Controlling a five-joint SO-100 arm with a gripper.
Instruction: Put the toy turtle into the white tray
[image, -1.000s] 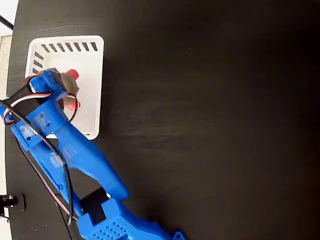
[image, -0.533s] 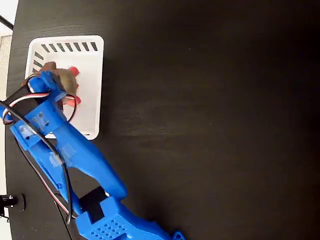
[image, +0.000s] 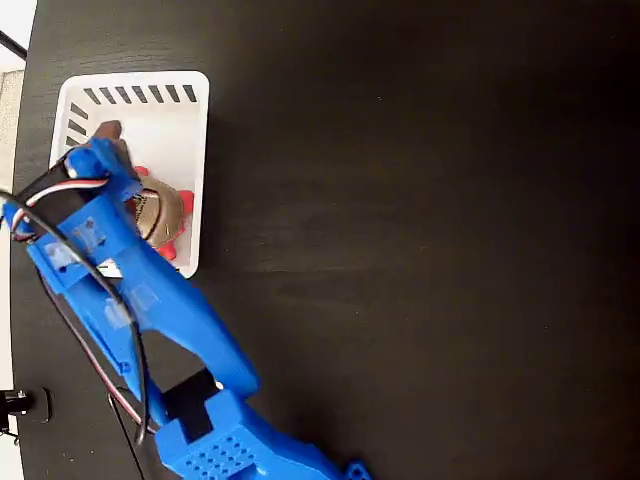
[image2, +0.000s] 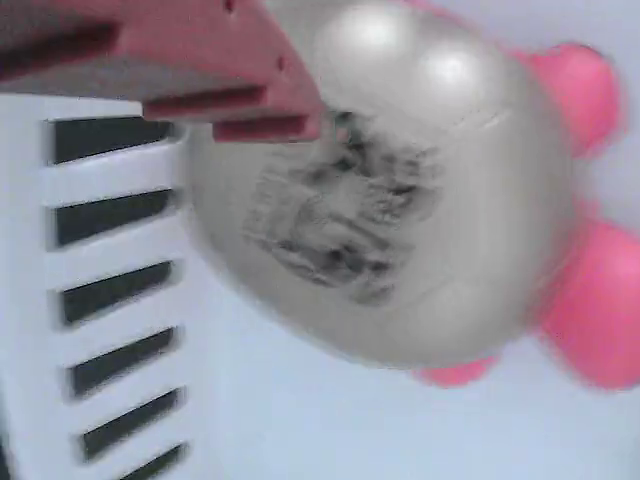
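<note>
The white tray (image: 180, 110) sits in the upper left of the fixed view on a black counter (image: 420, 240), with a row of slots along its top wall. The blue arm (image: 150, 310) rises from the bottom of the frame and reaches up over the tray's left half, its wires looping beside it. The toy turtle (image: 160, 213) lies inside the tray, towards the lower right part of its floor, partly hidden by the arm; its tan shell and red-pink feet show just beside the blue body.

In the wrist view the turtle (image2: 400, 190) fills most of the frame, blurred, its pale shell with a dark printed mark facing the camera and pink feet at the right edge. One reddish finger (image2: 170, 60) crosses the upper left of that frame over the shell's edge; whether it touches the shell cannot be told. The tray's slotted wall (image2: 110, 300) runs down the left side. The jaws (image: 108, 145) sit near the tray's upper left, above the turtle in the frame, and how far apart they stand cannot be told.
</note>
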